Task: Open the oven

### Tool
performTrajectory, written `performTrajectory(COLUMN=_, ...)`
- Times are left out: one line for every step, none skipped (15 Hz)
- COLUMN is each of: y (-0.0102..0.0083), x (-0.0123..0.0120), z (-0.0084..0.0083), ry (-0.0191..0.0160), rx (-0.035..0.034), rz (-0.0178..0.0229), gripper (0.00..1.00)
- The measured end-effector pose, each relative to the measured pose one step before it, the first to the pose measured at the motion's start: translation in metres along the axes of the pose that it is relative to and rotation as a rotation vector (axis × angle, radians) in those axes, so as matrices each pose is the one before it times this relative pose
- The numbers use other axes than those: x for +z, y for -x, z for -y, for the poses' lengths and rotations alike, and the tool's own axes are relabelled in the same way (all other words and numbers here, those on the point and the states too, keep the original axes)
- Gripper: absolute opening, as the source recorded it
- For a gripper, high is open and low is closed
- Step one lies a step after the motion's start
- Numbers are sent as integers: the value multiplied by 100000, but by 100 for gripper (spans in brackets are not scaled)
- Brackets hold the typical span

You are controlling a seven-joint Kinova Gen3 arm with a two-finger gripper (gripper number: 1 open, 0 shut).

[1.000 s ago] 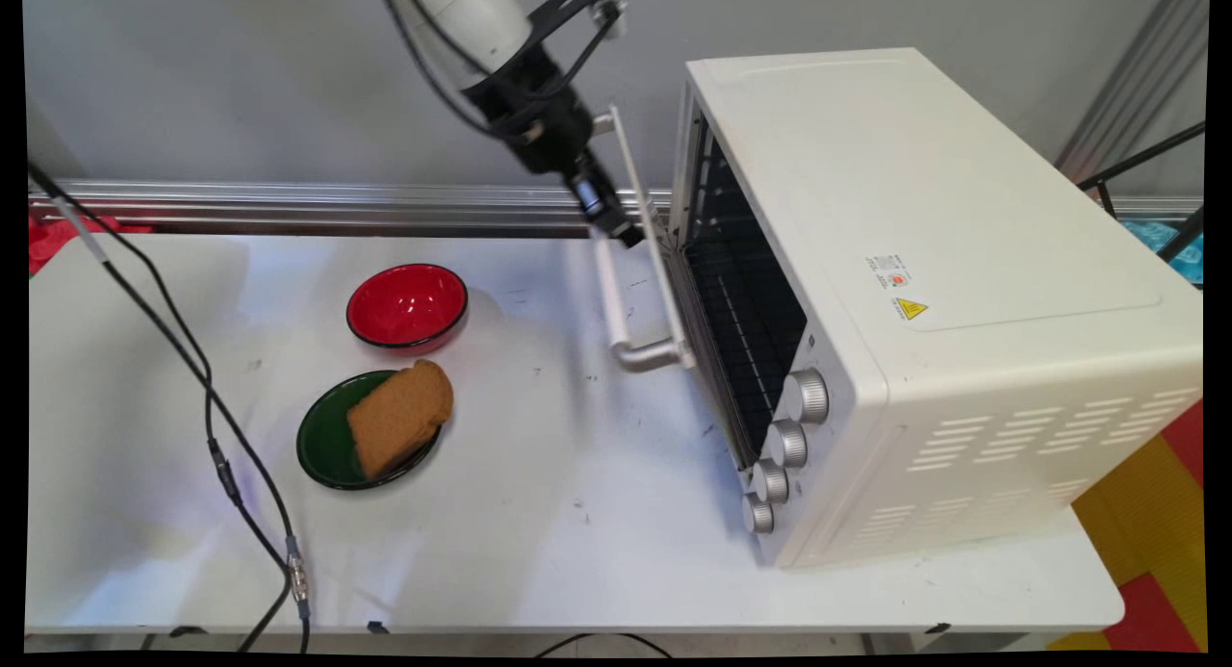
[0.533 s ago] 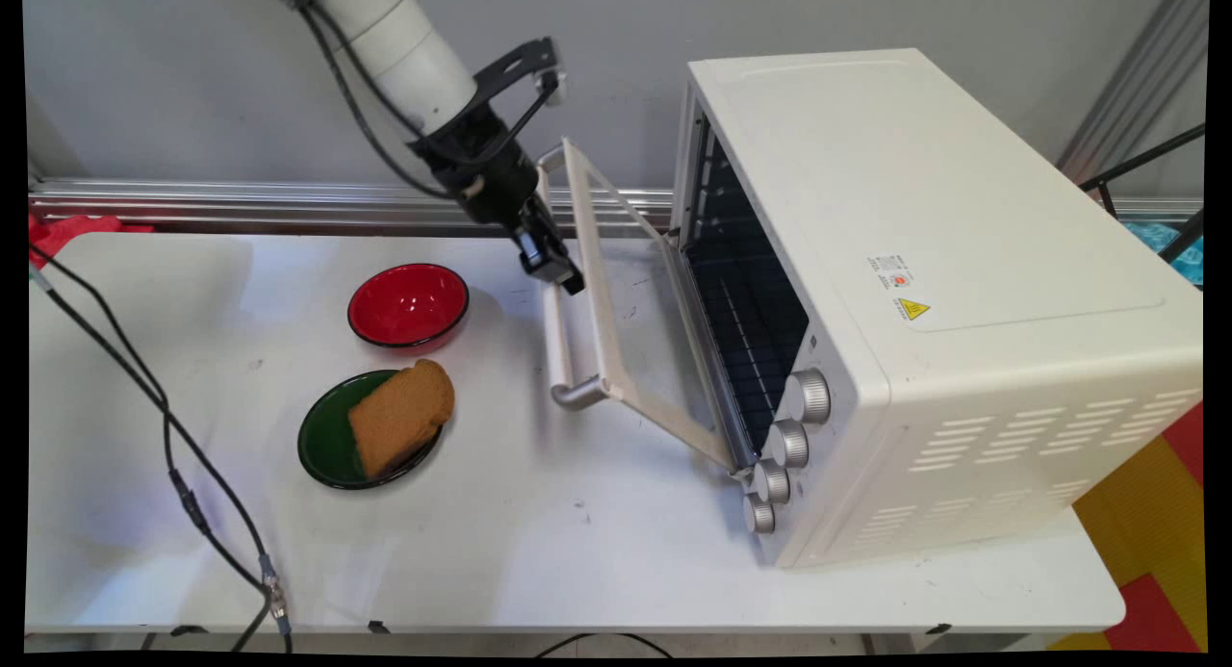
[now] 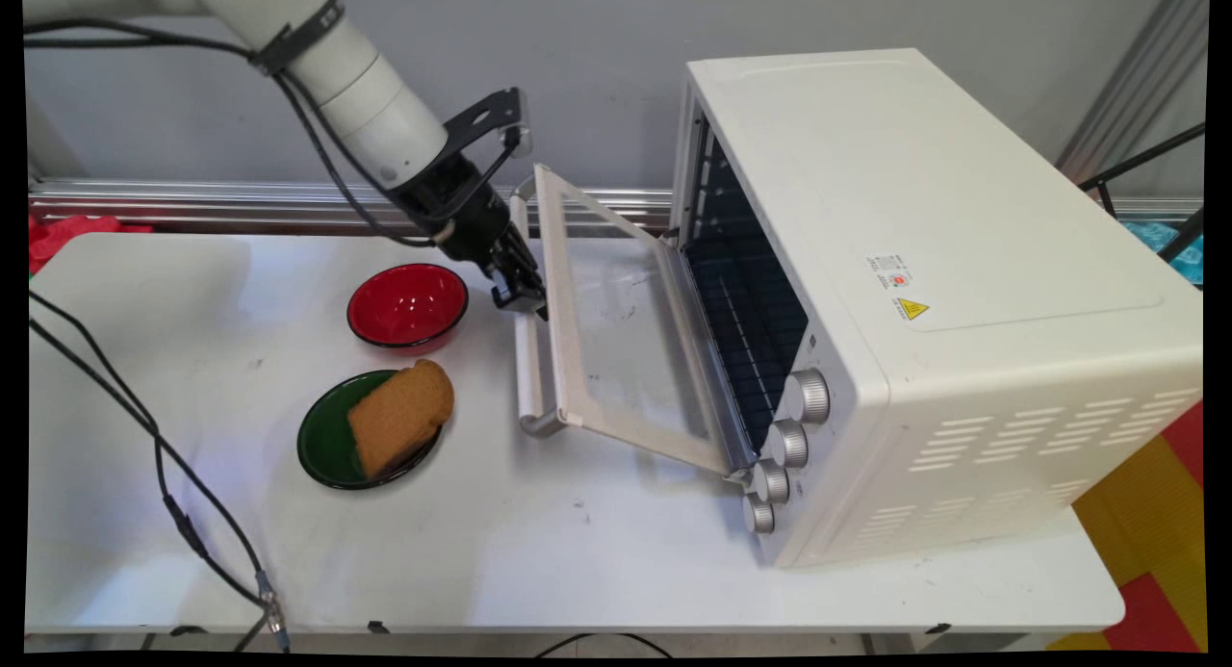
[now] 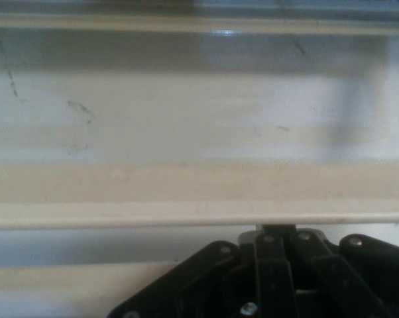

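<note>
Gripper (image 3: 520, 296): closed on door handle (image 3: 527, 359) of oven (image 3: 924, 292). Door (image 3: 626, 349) half lowered. Advice: follow hinge arc downward, steady grip; red bowl (image 3: 407, 306) just to the left.

The main view looks down from above the near side of the white table (image 3: 577, 551), facing across it toward the grey wall behind, far enough back to take in the whole toaster oven (image 3: 924, 292) and both dishes. The hand view sits on the arm's hand, looking along the gripper (image 4: 279, 265) from very close at what seems to be the glass oven door (image 4: 186, 132) and its handle (image 4: 186, 212). Both views share that door (image 3: 626, 340) and handle (image 3: 527, 359).
</note>
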State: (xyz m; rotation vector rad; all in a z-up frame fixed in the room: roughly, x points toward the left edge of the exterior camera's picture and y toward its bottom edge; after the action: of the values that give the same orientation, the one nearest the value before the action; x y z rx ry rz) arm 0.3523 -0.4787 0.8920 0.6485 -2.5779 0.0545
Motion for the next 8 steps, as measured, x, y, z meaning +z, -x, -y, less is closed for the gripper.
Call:
performTrajectory(y=618, x=145, z=49, ry=-101, rx=683, rz=-501, gripper=0)
performTrajectory(y=615, x=100, z=56, ry=-14, rx=747, rz=-464, gripper=0)
performTrajectory(y=509, x=66, z=54, ry=20, rx=605, rz=-362, gripper=0)
performTrajectory(y=317, x=22, z=30, ry=18, rx=421, rz=-276, gripper=0)
performTrajectory(y=545, x=10, z=63, ry=56, rx=713, rz=-493, gripper=0)
performTrajectory(y=433, x=-24, z=43, ry=6, rx=552, rz=-476, gripper=0)
performTrajectory(y=445, x=-57, z=71, ry=61, rx=698, rz=-571, gripper=0)
performTrajectory(y=490, x=-105, z=89, ry=95, rx=764, rz=-497, gripper=0)
